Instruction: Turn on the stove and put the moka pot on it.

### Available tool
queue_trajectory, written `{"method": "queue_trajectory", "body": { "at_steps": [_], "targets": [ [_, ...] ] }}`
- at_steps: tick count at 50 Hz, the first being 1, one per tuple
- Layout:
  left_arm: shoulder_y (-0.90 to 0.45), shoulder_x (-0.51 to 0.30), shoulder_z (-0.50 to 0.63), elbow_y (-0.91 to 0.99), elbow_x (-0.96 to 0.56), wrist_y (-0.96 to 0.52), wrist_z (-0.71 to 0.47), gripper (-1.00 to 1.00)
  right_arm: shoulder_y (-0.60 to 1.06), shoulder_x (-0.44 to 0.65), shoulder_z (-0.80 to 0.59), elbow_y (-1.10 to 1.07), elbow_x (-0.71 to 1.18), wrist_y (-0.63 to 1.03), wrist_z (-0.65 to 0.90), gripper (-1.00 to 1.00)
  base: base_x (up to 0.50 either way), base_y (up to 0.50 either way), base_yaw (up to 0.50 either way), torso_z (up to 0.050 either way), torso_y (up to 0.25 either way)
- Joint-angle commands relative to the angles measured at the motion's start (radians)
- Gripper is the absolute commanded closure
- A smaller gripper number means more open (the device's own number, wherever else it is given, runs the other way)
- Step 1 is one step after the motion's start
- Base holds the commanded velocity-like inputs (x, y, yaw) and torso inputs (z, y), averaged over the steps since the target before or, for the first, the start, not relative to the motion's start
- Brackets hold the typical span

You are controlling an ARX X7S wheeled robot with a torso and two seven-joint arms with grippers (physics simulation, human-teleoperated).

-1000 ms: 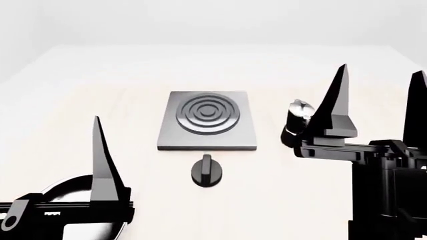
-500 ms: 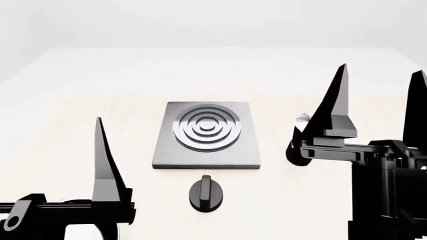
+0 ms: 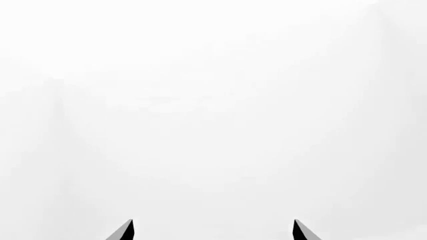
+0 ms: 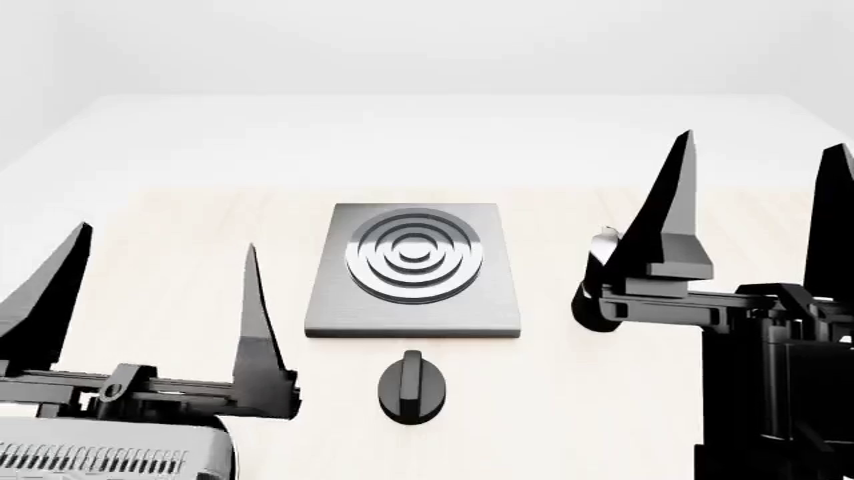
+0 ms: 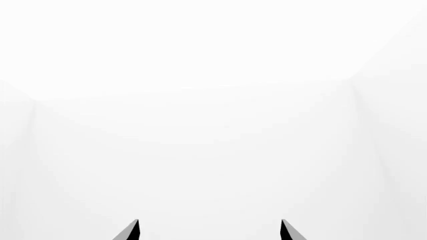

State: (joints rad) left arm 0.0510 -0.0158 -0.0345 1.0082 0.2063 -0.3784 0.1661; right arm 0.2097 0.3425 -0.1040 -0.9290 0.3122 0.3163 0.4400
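Since the earlier frame the left gripper has swung to the right, jaws spread and empty like the right gripper, whose near finger hides the moka pot; reaching blindly could topple it beside the stove.

The stove looks like brushed grey metal, its knob glossy black plastic.
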Motion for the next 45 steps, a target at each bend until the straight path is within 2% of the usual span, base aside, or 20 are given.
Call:
{"method": "queue_trajectory", "body": {
  "at_steps": [1, 29, 45],
  "targets": [
    [-0.033, -0.017, 0.015, -0.094, -0.076, -0.196, -0.015, -1.00, 0.003, 0.009, -0.006, -0.005, 0.006, -0.001, 0.011, -1.00, 0.00, 0.00, 0.00, 0.000, 0.000],
    [0.015, -0.046, -0.012, -0.332, -0.241, -0.196, -0.053, -1.00, 0.016, 0.033, -0.016, -0.017, 0.026, 0.007, 0.041, -1.00, 0.00, 0.00, 0.00, 0.000, 0.000],
    [0.053, -0.059, 0.032, -0.473, -0.261, -0.145, -0.079, -1.00, 0.019, 0.042, -0.027, -0.011, 0.031, 0.001, 0.053, -1.00, 0.00, 0.00, 0.00, 0.000, 0.000]
  ]
}}
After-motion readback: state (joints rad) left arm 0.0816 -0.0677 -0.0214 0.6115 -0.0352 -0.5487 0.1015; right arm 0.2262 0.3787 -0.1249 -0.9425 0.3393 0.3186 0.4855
